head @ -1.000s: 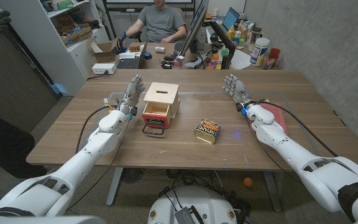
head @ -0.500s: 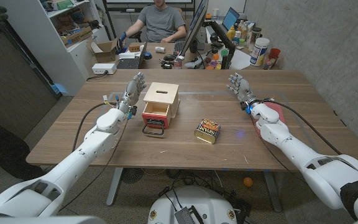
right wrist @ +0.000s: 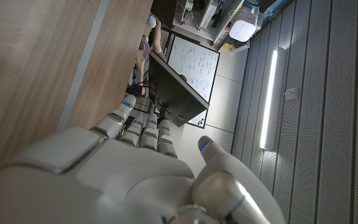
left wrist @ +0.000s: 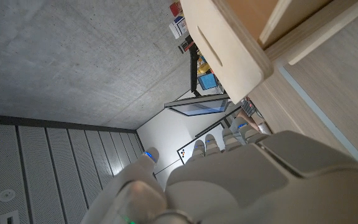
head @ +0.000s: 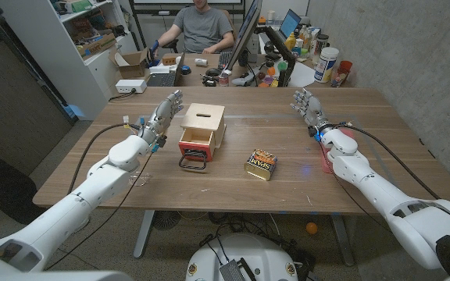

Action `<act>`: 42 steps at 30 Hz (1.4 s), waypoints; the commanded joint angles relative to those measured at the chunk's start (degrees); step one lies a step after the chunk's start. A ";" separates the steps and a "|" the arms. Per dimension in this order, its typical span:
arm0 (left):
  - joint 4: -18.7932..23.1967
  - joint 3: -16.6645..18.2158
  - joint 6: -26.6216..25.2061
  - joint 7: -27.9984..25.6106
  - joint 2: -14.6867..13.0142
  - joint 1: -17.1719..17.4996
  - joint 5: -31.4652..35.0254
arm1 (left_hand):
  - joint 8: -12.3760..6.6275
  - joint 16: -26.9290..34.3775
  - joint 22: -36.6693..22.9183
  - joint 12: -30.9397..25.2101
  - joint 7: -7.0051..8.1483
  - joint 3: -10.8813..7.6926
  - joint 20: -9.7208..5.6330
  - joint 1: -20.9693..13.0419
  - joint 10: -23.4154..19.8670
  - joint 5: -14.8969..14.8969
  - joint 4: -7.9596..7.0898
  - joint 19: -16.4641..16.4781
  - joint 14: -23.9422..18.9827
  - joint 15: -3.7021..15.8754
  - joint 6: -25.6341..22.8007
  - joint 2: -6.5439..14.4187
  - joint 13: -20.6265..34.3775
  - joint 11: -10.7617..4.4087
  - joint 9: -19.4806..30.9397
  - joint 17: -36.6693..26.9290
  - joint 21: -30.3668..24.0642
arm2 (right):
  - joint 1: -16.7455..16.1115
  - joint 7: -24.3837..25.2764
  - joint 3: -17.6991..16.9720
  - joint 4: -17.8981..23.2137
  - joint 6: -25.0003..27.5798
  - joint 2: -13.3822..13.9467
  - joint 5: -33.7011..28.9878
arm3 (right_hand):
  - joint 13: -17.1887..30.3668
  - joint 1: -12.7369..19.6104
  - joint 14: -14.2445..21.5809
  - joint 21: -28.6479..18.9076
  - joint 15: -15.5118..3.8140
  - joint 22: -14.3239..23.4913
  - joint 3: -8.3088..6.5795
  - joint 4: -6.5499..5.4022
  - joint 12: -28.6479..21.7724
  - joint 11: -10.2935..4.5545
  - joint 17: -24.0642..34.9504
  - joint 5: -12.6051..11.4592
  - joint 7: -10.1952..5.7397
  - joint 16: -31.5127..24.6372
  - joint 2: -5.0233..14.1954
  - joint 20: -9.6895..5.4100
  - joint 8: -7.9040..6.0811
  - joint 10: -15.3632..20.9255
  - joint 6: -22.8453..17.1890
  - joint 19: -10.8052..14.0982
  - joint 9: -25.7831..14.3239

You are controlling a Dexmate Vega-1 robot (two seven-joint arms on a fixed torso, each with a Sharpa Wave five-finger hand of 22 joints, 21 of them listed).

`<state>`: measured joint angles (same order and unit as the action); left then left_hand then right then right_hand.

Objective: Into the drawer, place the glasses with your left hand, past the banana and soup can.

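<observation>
Spanning the middle of the head frame, the wooden table (head: 233,191) carries a small wooden box (head: 203,125) left of centre, its red-fronted drawer (head: 194,145) pulled out toward the bottom of the frame with a dark handle loop in front. A flat printed tin (head: 262,164) lies just right of centre, well apart from the box. Glasses, banana: I cannot pick out either on the table.

Left hand (head: 160,119) stands just left of the box, fingers extended and apart, holding nothing. Right hand (head: 306,105) stands at upper right of the table, fingers likewise spread, empty. A red flat item (head: 347,137) peeks out beside the right forearm.

Room: at top centre of the frame a person (head: 201,27) in a grey shirt sits at a cluttered desk with monitors; white shelving at upper left; concrete wall at right.

Left wrist view adds the slot cut in the box's pale lid (left wrist: 225,40), seen close beyond the hand's back (left wrist: 241,177). Right wrist view shows bare wood grain and a whiteboard (right wrist: 193,65) on the far wall, past the hand's back (right wrist: 129,174).
</observation>
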<state>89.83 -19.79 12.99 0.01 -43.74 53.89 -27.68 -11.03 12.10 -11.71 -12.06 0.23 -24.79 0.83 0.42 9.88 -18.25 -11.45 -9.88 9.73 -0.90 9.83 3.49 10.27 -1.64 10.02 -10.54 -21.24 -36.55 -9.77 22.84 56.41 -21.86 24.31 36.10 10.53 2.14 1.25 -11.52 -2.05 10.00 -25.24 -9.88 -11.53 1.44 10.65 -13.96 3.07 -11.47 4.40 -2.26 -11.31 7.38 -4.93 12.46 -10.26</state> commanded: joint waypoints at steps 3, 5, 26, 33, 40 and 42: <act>5.86 3.99 3.74 0.94 -7.55 5.32 3.81 | -0.96 0.67 0.10 -1.16 0.86 0.07 1.15 -0.69 3.31 -0.43 0.53 -0.50 4.05 -0.24 3.77 6.78 0.25 -0.56 0.15 0.03 -1.12 | -2.63 3.20 -0.47 4.93 1.07 1.24 -0.33 | 0.26 -0.27 0.48 -0.54 0.10 0.08 -0.34 0.25 -0.32 0.02 0.09 -0.11 0.03 -0.21 4.58 -1.44 -0.22 0.82 -0.78 0.41 -0.22; 6.17 4.44 4.09 1.24 -8.33 5.64 4.37 | -1.12 0.71 0.20 -1.36 0.80 -0.06 1.47 -0.93 2.28 -0.45 0.69 0.12 3.01 -0.47 2.60 6.72 0.26 -0.62 0.19 0.06 -1.29 | -2.90 3.66 -0.51 5.45 1.17 1.31 -0.40 | 0.27 -0.27 0.49 -0.53 0.05 0.08 -0.35 0.26 -0.30 0.03 0.08 -0.11 0.07 -0.20 4.57 -1.47 -0.21 0.83 -0.79 0.41 -0.22; 13.41 12.66 6.45 4.78 -19.78 12.61 9.14 | -0.99 0.17 0.67 -1.99 2.04 -0.91 2.67 -2.68 -1.59 -0.24 2.27 1.71 -0.01 -0.26 -0.39 5.42 0.41 -1.21 0.25 0.36 -1.36 | -5.78 8.95 -1.44 9.87 2.51 2.27 -0.97 | 0.30 -0.27 0.72 -0.47 0.20 0.09 -0.40 0.31 -0.30 0.30 0.07 -0.04 0.11 -0.07 4.46 -1.38 -0.22 1.32 -1.21 0.51 -0.26; 17.36 18.14 6.61 4.73 -22.71 17.96 11.88 | -0.56 -0.20 0.79 -1.72 2.61 -1.16 2.79 -3.43 -1.53 -0.09 2.94 1.85 -0.18 -0.10 0.06 4.94 0.46 -1.10 0.25 0.44 -1.19 | -6.37 10.17 -1.50 11.69 2.63 2.56 -1.46 | 0.31 -0.29 0.77 -0.46 0.20 0.09 -0.40 0.31 -0.26 0.30 0.07 -0.02 0.13 -0.03 4.43 -1.37 -0.18 1.37 -1.23 0.54 -0.27; 22.26 25.97 3.76 6.68 -24.46 25.32 15.61 | -0.08 -0.49 0.86 -1.49 3.23 -1.27 2.67 -3.95 -1.43 0.11 3.44 1.88 -0.31 0.07 0.92 4.43 0.50 -1.41 0.27 0.47 -1.00 | -6.54 10.84 -1.46 12.06 2.34 2.14 -1.64 | 0.32 -0.31 0.81 -0.44 0.24 0.09 -0.41 0.32 -0.21 0.31 0.07 0.01 0.16 0.02 4.39 -1.30 -0.13 1.41 -1.24 0.59 -0.28; 24.03 28.95 2.43 7.93 -24.43 27.71 17.42 | 0.02 -0.54 0.87 -1.44 3.45 -1.28 2.63 -4.06 -1.42 0.16 3.54 1.93 -0.35 0.06 1.16 4.32 0.51 -1.44 0.28 0.48 -0.98 | -6.49 10.92 -1.42 11.86 2.22 1.92 -1.63 | 0.32 -0.31 0.80 -0.44 0.22 0.09 -0.41 0.32 -0.20 0.29 0.07 0.01 0.16 0.03 4.39 -1.31 -0.12 1.41 -1.25 0.61 -0.28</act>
<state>106.52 -2.26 18.96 4.83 -64.99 71.30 -15.88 -11.41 11.63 -10.65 -13.64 3.08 -25.91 3.59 -2.99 8.31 -18.21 -8.45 -8.21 9.66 -1.14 9.88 5.07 10.54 -2.76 10.01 -9.85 -22.24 -42.56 -0.20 21.45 67.32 -19.46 26.65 34.83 10.53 2.15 1.55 -11.52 -1.75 9.99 -25.48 -9.64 -11.53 1.75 10.67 -13.94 3.37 -11.47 4.40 -2.25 -11.31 8.29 -5.85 12.44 -10.26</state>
